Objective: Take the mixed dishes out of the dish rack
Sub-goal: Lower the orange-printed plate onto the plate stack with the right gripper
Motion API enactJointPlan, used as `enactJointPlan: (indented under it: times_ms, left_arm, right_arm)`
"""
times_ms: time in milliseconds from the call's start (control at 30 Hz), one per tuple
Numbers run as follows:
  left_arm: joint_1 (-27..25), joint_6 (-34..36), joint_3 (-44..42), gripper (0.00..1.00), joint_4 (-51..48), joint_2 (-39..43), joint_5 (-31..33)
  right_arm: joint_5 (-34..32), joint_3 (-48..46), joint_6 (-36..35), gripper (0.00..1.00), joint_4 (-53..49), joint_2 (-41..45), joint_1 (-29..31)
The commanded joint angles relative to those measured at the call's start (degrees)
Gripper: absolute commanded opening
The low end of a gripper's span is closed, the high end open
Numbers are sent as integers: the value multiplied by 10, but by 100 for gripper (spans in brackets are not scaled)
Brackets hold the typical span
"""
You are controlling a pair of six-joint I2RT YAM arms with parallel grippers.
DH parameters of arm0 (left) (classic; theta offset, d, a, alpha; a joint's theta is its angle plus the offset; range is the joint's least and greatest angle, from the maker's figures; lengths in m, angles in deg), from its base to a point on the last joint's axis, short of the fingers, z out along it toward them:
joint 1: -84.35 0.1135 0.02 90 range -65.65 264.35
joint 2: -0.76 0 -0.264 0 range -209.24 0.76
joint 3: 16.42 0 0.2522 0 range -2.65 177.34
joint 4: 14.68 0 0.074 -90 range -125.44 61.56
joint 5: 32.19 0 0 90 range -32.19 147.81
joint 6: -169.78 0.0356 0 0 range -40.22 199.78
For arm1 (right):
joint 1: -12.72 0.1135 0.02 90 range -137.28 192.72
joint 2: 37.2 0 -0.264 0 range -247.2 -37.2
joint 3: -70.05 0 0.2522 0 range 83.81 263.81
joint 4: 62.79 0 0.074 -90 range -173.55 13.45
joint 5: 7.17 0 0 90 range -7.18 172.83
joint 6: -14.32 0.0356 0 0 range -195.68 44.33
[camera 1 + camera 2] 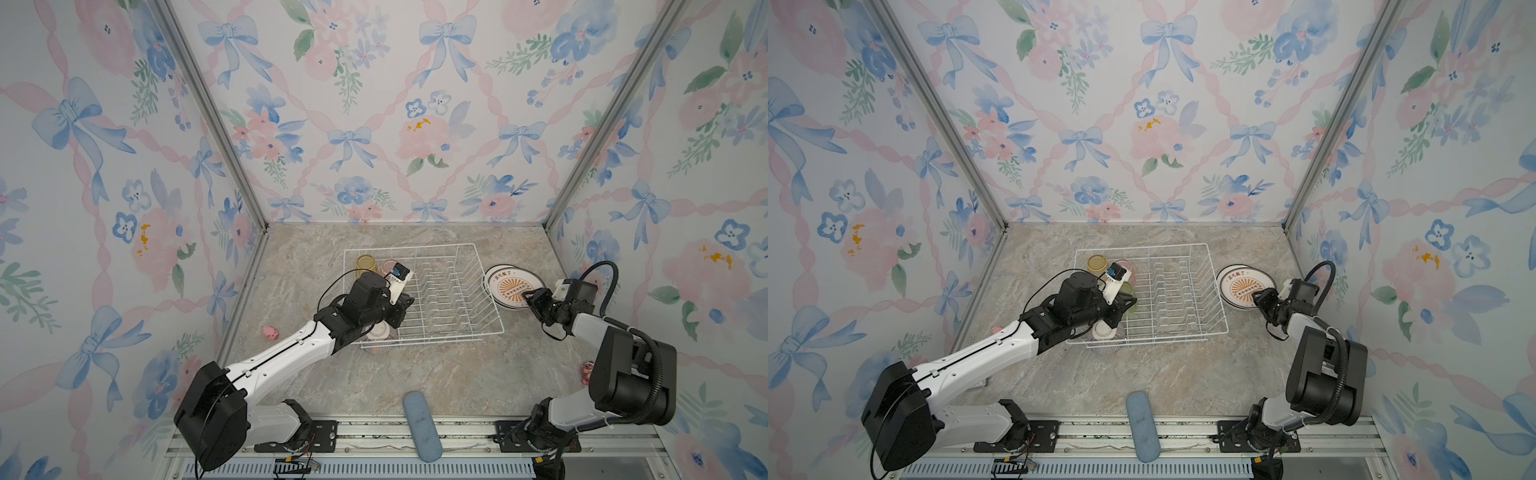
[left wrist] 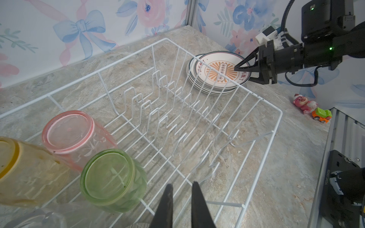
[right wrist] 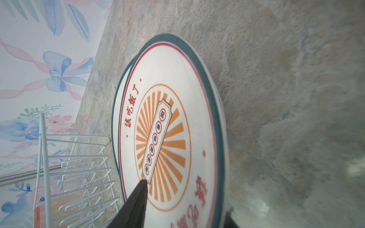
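The white wire dish rack (image 1: 490, 299) (image 2: 126, 57) stands mid-table. At its left end, mouth down, are a yellow tumbler (image 2: 25, 169), a pink tumbler (image 2: 73, 136) and a green tumbler (image 2: 110, 177), with a faint clear one (image 2: 49, 217) at the frame edge. A striped bowl (image 1: 378, 338) lies upside down at the rack's near left corner, partly under my left arm. My left gripper (image 2: 181, 184) hovers over the rack floor beside the green tumbler, slightly open and empty. A stack of teal-rimmed plates (image 1: 509, 282) (image 3: 167, 98) lies on the table right of the rack. My right gripper (image 2: 242, 74) is open, straddling the stack's rim.
A blue-grey oblong pad (image 1: 422, 428) lies across the table's front edge. A small pink toy (image 1: 270, 332) sits by the left wall. A pink bear (image 2: 305, 103) and a toy car (image 2: 321, 115) sit near the right arm's base. Floral walls close three sides.
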Motion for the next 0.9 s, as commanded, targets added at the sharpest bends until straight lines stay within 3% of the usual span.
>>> enactJointPlan:
  times_ms: [0,867]
  left_arm:
    - [-2,9,-8,14,-10,14,-10]
    - [-2,12,-15,14,-16,21,-6]
  right_arm:
    - [-15,11,-13,46,-28,11,7]
    - [-59,22,-51,53,-95,32,15]
